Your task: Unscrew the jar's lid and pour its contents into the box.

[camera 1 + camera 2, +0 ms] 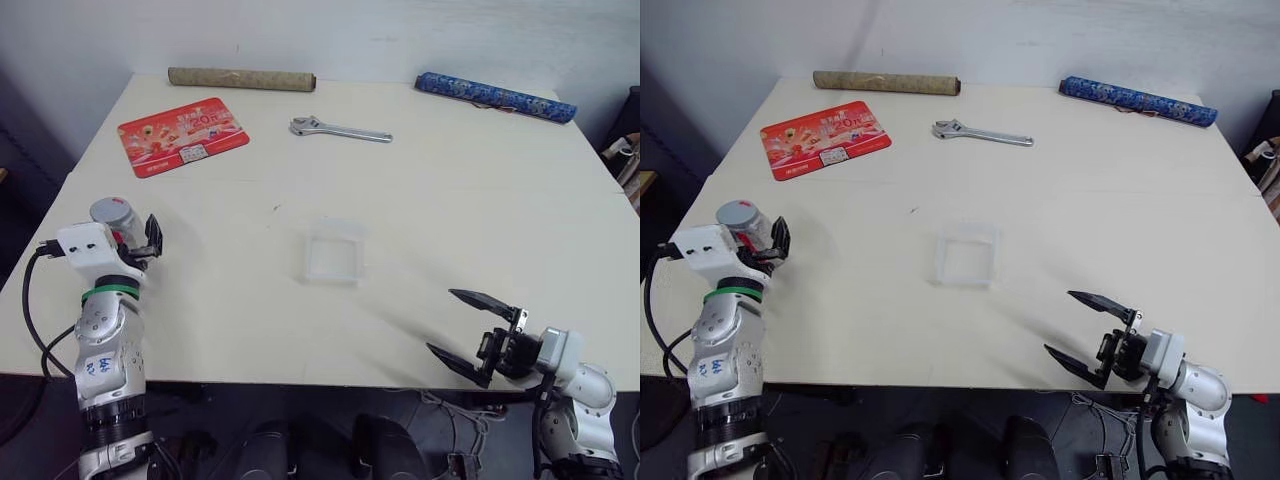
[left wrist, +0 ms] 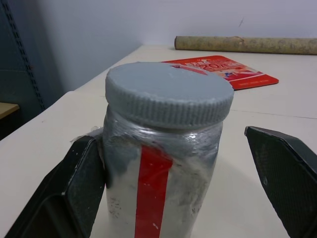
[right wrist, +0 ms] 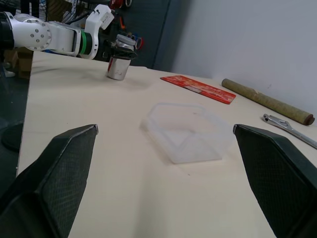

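Note:
The silvery-grey jar (image 1: 113, 216) with a red and white stripe stands upright near the table's left edge. Its grey lid (image 2: 168, 91) is screwed on, and the contents are hidden inside. My left gripper (image 2: 176, 144) is open around the jar. One finger (image 2: 84, 178) lies close against the jar's side and the other finger (image 2: 285, 168) stands well apart. The clear plastic box (image 1: 334, 252) sits in the middle of the table. My right gripper (image 1: 441, 320) hangs open over the table's front edge at the right, pointing toward the box, with nothing between its fingers.
A red printed card (image 1: 183, 134) lies at the back left, with a long cardboard tube (image 1: 241, 78) behind it. A metal wrench (image 1: 340, 130) lies at the back middle. A blue patterned roll (image 1: 495, 97) lies at the back right.

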`<state>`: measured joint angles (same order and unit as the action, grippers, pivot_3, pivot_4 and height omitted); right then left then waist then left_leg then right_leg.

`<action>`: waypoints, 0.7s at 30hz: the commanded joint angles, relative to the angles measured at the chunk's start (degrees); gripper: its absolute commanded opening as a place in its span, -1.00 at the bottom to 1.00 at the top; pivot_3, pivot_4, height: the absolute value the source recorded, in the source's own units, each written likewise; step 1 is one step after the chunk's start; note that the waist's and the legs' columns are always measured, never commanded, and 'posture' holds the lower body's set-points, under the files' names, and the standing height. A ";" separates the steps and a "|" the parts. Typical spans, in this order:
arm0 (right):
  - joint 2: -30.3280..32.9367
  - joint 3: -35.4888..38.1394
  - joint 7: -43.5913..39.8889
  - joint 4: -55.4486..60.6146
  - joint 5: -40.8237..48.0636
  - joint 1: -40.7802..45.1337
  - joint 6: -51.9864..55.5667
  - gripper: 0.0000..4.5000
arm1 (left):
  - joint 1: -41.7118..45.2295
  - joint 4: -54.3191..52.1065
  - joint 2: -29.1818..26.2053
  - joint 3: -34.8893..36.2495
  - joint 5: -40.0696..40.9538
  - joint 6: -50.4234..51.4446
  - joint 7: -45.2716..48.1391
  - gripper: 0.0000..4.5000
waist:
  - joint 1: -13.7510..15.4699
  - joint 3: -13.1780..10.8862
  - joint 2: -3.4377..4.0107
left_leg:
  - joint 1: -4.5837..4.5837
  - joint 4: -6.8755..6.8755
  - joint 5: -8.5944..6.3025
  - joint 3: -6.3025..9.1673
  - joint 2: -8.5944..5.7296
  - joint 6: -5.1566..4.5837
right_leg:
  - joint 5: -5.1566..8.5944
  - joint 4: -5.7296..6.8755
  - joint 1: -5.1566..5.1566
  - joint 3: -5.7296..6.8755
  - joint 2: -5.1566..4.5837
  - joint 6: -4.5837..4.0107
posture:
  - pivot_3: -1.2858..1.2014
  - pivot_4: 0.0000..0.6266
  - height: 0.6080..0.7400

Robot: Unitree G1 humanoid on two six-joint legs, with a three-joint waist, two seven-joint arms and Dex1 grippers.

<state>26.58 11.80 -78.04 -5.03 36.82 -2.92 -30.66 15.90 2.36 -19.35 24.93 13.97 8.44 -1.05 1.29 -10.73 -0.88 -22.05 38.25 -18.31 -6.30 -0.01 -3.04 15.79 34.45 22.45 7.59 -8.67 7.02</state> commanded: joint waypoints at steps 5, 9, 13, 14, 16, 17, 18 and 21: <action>0.13 0.97 4.26 3.21 -1.21 -0.38 0.60 1.00 | 2.66 5.82 -3.78 0.39 -0.68 -4.41 3.54 0.62 | 0.01 0.00 0.00 | 0.00 0.01 0.01 0.00 0.00 0.01 | 0.00 0.01 0.01 0.01 0.00 0.00 | 0.03 -0.52 1.00; 0.23 0.87 5.82 4.06 -1.85 -0.74 0.80 1.00 | 2.45 7.18 -5.07 0.16 -0.14 -4.76 5.62 0.07 | 0.00 0.00 0.00 | 0.00 0.00 0.01 0.00 0.00 0.01 | 0.00 0.01 0.01 0.01 0.00 0.00 | 0.03 -0.52 1.00; 0.37 0.91 7.24 4.72 -2.35 -0.58 1.11 1.00 | 0.37 5.04 -5.31 0.67 0.59 -4.86 7.48 0.07 | -0.02 0.00 0.00 | 0.00 0.00 0.01 0.00 0.00 0.01 | 0.00 0.02 0.01 0.00 -0.01 0.00 | 0.03 -0.52 1.00; 0.45 0.94 7.67 4.99 -2.48 -0.50 1.19 1.00 | -0.03 4.38 -5.43 1.06 1.11 -5.63 8.27 0.07 | -0.02 0.00 0.00 | 0.00 0.00 0.01 0.00 0.00 0.01 | 0.00 0.02 0.01 0.00 -0.01 0.00 | 0.03 -0.52 1.00; 0.92 0.99 9.03 6.08 -2.68 0.04 2.25 1.00 | -0.43 1.38 -5.31 1.84 5.82 -7.23 13.43 0.07 | -0.05 0.00 0.00 | 0.00 0.00 0.01 0.00 0.00 0.01 | 0.00 0.02 0.01 0.00 -0.01 0.00 | 0.03 -0.52 1.00; 1.15 0.99 9.53 6.54 -2.70 0.22 2.77 1.00 | -0.54 0.14 -5.24 2.04 7.83 -7.62 15.59 0.07 | -0.10 0.00 0.00 | 0.00 0.00 0.01 0.00 0.01 0.01 | 0.00 0.02 0.02 -0.02 -0.02 0.00 | 0.03 -0.52 1.00; 1.79 0.91 11.25 8.14 -2.59 0.96 5.06 1.00 | -1.23 -3.95 -5.97 1.31 12.33 -6.30 20.92 0.07 | -0.11 0.00 0.00 | -0.01 0.01 0.00 0.00 0.03 0.01 | 0.00 0.01 0.02 -0.04 -0.06 0.00 | 0.03 -0.52 1.00; 6.18 -0.93 18.66 16.78 -1.19 3.57 19.55 1.00 | -3.41 -14.24 -11.34 -3.12 21.46 0.61 35.51 0.07 | -0.36 -0.03 0.05 | -0.05 0.08 -0.06 0.01 0.07 0.13 | -0.01 0.02 0.05 -0.20 -0.38 -0.03 | 0.03 -0.52 1.00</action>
<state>30.45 11.30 -63.67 5.21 34.08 -0.84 -18.45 12.66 -4.08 -27.93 23.38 29.79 6.35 26.69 0.93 -10.76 -0.83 -22.10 38.34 -18.40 -6.29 0.05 -2.86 15.79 34.48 22.51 7.30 -9.13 6.96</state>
